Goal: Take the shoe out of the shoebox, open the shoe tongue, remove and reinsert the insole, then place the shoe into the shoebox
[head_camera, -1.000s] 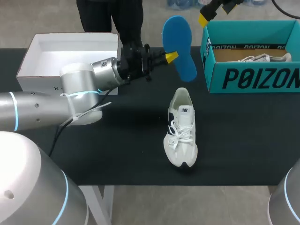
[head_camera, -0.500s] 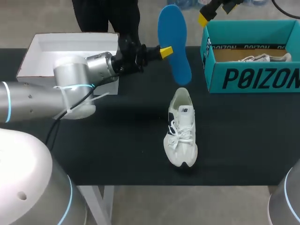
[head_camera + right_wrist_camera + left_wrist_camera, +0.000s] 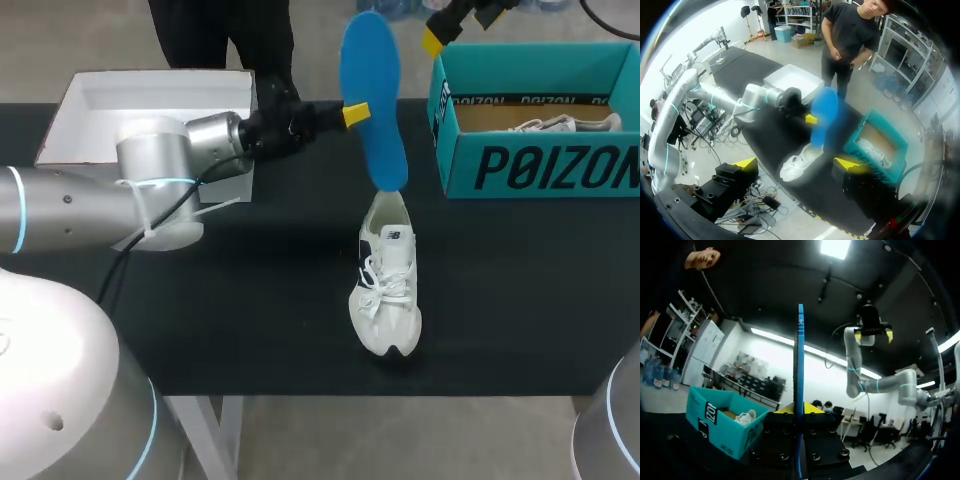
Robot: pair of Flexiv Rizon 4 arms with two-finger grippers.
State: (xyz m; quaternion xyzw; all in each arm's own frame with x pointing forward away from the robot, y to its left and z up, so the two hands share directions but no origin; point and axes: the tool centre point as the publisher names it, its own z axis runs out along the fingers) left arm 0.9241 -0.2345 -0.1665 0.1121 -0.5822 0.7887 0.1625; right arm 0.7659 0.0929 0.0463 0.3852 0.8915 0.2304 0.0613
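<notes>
The shoe lay out of the teal shoebox on the desk, toe toward the robot, and the blue insole was already out of it, so the first steps appeared done. The laces looked loose, though whether the tongue was fully pulled open was hard to tell. The left hand was clenched on one long edge of the insole, holding it upright with its lower end at the shoe's heel opening. Judging from that, reinsertion was just beginning. Seating the insole and returning the shoe to the shoebox were left. The right hand hung high above the shoebox's near corner, holding nothing. The head view showed the insole's broad face and how closely its tip met the shoe. The left wrist view showed the insole edge-on, as a thin blue line pinched between the left hand's yellow tips, with the shoe on the desk out of sight. The right wrist view, looking down from high up, showed the right hand's own tips standing wide apart, released. It also showed a second shoe lying inside the shoebox.
</notes>
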